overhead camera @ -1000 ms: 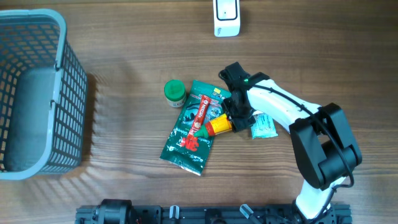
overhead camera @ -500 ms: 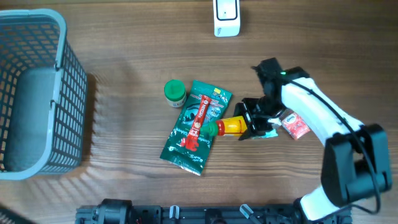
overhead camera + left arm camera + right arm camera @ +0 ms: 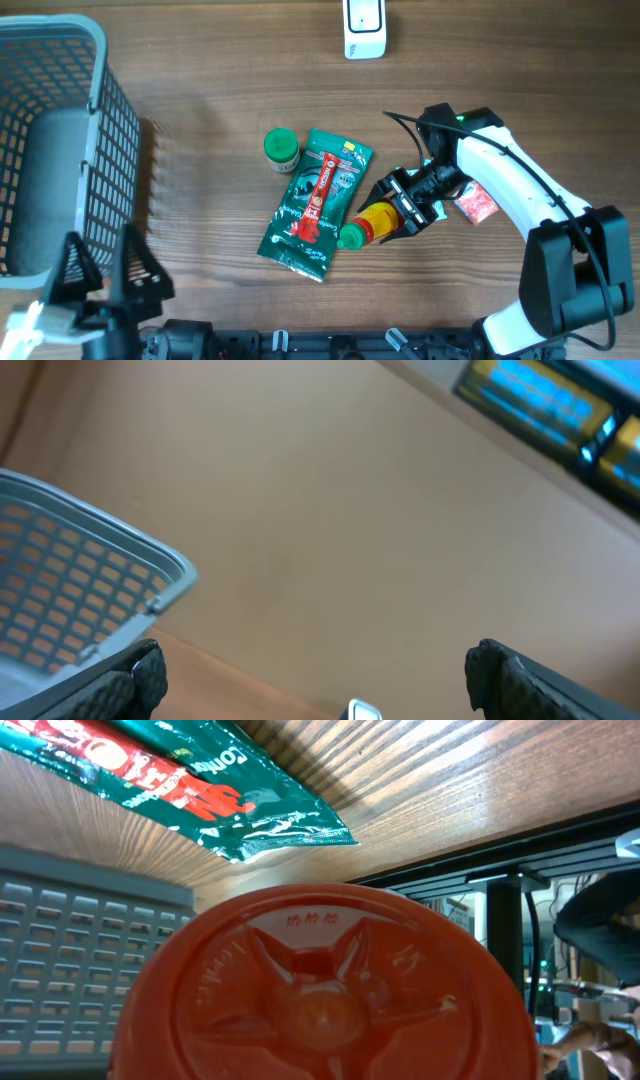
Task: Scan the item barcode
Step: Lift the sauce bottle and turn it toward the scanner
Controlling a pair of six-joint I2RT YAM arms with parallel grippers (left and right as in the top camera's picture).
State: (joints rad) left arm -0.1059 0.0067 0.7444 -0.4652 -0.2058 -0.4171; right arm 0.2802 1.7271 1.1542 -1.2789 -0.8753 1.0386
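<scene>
Clasping bottle point(image 3: 366, 225), right hand point(image 3: 401, 207) — now tilted, left hand point(image 3: 104, 272) arrived

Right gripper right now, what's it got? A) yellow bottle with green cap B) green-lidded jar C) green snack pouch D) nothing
A: the right gripper is clamped on the yellow bottle, whose red base fills the right wrist view. The green pouch and the green-lidded jar lie ungripped on the table.
</scene>
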